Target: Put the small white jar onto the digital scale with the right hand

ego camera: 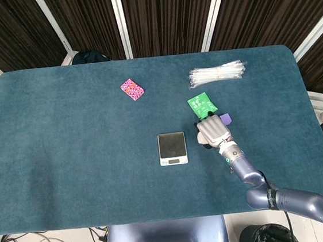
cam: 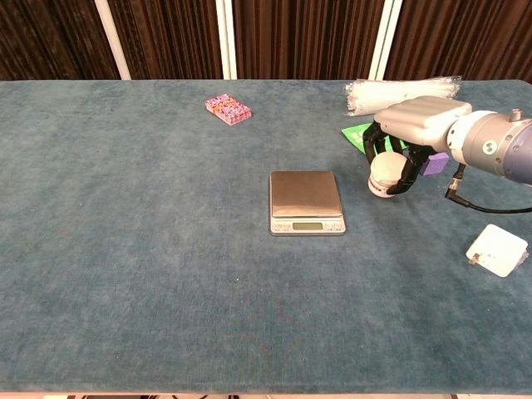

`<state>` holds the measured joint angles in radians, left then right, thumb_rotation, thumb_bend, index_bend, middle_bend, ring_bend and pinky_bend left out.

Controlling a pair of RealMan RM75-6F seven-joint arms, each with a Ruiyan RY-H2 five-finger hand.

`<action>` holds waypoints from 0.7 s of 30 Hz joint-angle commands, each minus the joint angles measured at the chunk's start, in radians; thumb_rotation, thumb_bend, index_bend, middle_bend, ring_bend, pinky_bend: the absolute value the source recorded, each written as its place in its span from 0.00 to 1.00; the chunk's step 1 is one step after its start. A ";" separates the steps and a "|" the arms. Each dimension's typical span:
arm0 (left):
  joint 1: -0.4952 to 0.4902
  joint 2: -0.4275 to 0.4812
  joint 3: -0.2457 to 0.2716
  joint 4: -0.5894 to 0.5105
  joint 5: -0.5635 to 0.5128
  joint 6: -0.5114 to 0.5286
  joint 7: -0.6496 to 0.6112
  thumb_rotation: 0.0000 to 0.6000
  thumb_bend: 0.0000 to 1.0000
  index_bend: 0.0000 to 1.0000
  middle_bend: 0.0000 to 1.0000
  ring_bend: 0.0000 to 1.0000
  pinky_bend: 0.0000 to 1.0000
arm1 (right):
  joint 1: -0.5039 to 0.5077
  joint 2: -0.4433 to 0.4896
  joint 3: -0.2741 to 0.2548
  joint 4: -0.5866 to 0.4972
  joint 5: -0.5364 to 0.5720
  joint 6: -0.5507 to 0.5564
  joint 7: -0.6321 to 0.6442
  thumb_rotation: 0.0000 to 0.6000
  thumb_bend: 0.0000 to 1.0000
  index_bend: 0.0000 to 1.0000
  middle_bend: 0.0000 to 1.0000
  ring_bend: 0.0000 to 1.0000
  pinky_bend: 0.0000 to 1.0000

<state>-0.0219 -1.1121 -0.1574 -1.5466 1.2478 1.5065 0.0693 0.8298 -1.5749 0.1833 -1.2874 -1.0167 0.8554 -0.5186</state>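
Note:
The small white jar (cam: 383, 176) stands just right of the digital scale (cam: 306, 200), a little tilted. My right hand (cam: 413, 125) comes down over it from above and holds it, with dark fingers (cam: 406, 176) curled round both of its sides. In the head view the right hand (ego camera: 211, 130) covers the jar almost completely, right of the scale (ego camera: 172, 147). The steel plate of the scale is bare. My left hand shows in neither view.
A green sachet (cam: 359, 133) and a purple cube (cam: 432, 162) lie close behind the hand. A bundle of clear plastic sticks (cam: 403, 93) is at the back right, a pink packet (cam: 228, 108) at the back, and a white box (cam: 497, 250) at the near right.

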 commanded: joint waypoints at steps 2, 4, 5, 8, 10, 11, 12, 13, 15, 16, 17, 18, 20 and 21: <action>0.000 0.000 0.000 -0.002 0.002 0.000 0.001 1.00 0.74 0.04 0.00 0.00 0.00 | 0.016 0.038 0.016 -0.070 0.024 0.002 -0.032 1.00 0.26 0.53 0.53 0.48 0.35; 0.000 0.000 0.000 -0.003 0.002 0.001 0.001 1.00 0.74 0.04 0.00 0.00 0.00 | 0.025 0.050 0.024 -0.097 0.035 -0.004 -0.041 1.00 0.26 0.53 0.53 0.48 0.40; 0.000 0.000 0.000 -0.004 0.002 0.002 0.001 1.00 0.74 0.04 0.00 0.00 0.00 | 0.031 0.054 0.028 -0.109 0.042 -0.008 -0.045 1.00 0.26 0.53 0.53 0.48 0.41; 0.001 0.000 -0.001 -0.006 0.000 0.003 -0.002 1.00 0.74 0.04 0.00 0.00 0.00 | 0.053 0.058 0.043 -0.142 0.074 -0.027 -0.054 1.00 0.26 0.53 0.53 0.48 0.47; 0.001 0.000 -0.002 -0.008 -0.001 0.002 -0.003 1.00 0.74 0.04 0.00 0.00 0.00 | 0.071 0.051 0.050 -0.148 0.091 -0.038 -0.063 1.00 0.26 0.53 0.53 0.48 0.50; 0.001 0.000 -0.001 -0.008 0.000 0.002 -0.003 1.00 0.74 0.04 0.00 0.00 0.00 | 0.081 0.045 0.054 -0.147 0.100 -0.041 -0.070 1.00 0.26 0.53 0.53 0.48 0.44; 0.000 0.000 -0.001 -0.008 0.000 0.002 -0.002 1.00 0.74 0.04 0.00 0.00 0.00 | 0.091 0.036 0.057 -0.145 0.107 -0.043 -0.076 1.00 0.26 0.53 0.53 0.48 0.32; 0.000 0.000 -0.001 -0.008 0.000 0.002 -0.002 1.00 0.74 0.04 0.00 0.00 0.00 | 0.100 0.028 0.061 -0.142 0.116 -0.044 -0.083 1.00 0.26 0.53 0.53 0.48 0.19; 0.000 0.000 -0.003 -0.009 -0.002 0.001 -0.005 1.00 0.74 0.04 0.00 0.00 0.00 | 0.118 0.009 0.067 -0.135 0.132 -0.044 -0.094 1.00 0.26 0.53 0.53 0.48 0.09; 0.000 0.001 -0.004 -0.009 -0.004 0.001 -0.007 1.00 0.74 0.04 0.00 0.00 0.00 | 0.126 -0.001 0.069 -0.130 0.139 -0.043 -0.099 1.00 0.26 0.53 0.53 0.48 0.09; 0.000 0.001 -0.005 -0.008 -0.005 0.000 -0.008 1.00 0.74 0.04 0.00 0.00 0.00 | 0.134 -0.010 0.071 -0.126 0.147 -0.043 -0.104 1.00 0.26 0.53 0.53 0.48 0.09; 0.000 0.002 -0.006 -0.009 -0.007 -0.001 -0.011 1.00 0.74 0.04 0.00 0.00 0.00 | 0.142 -0.018 0.073 -0.121 0.154 -0.041 -0.110 1.00 0.26 0.53 0.53 0.48 0.09; 0.000 0.003 -0.007 -0.009 -0.009 -0.002 -0.015 1.00 0.74 0.04 0.00 0.00 0.00 | 0.157 -0.035 0.075 -0.111 0.172 -0.039 -0.122 1.00 0.26 0.53 0.53 0.48 0.09; 0.000 0.003 -0.007 -0.009 -0.010 -0.003 -0.016 1.00 0.74 0.04 0.00 0.00 0.00 | 0.163 -0.040 0.075 -0.108 0.179 -0.039 -0.126 1.00 0.26 0.53 0.52 0.48 0.09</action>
<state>-0.0218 -1.1092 -0.1646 -1.5554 1.2384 1.5039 0.0536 0.9863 -1.6078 0.2563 -1.4010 -0.8458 0.8154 -0.6382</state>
